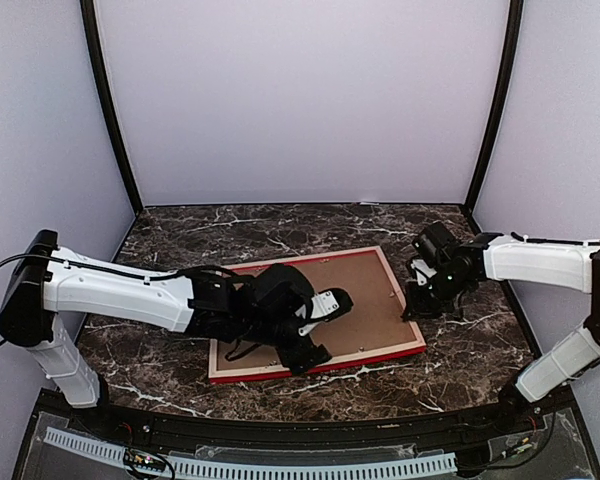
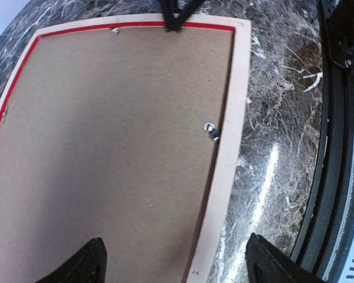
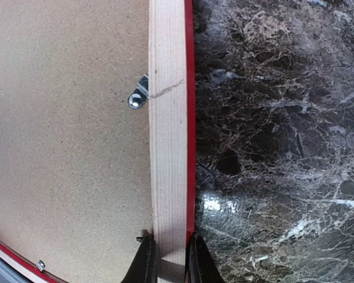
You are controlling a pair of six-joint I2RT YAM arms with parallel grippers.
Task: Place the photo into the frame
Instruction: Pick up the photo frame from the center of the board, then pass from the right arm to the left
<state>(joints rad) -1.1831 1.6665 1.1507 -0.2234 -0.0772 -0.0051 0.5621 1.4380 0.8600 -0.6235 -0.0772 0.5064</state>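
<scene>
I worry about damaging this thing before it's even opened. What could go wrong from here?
1. The right fingers pinch the frame on one thin rail, well short of where a fine line crosses the wood beside a metal tab; lifting from there might strain it.
2. The backing board looks held under such tabs, so the open left fingers prying at it may bend it.

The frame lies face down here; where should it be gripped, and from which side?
Probably its right-hand rail, from above, one finger each side: the frame lies flat on the table, leaving no edge to get under, and the rail is narrow. The right pincer straddles it so.
</scene>
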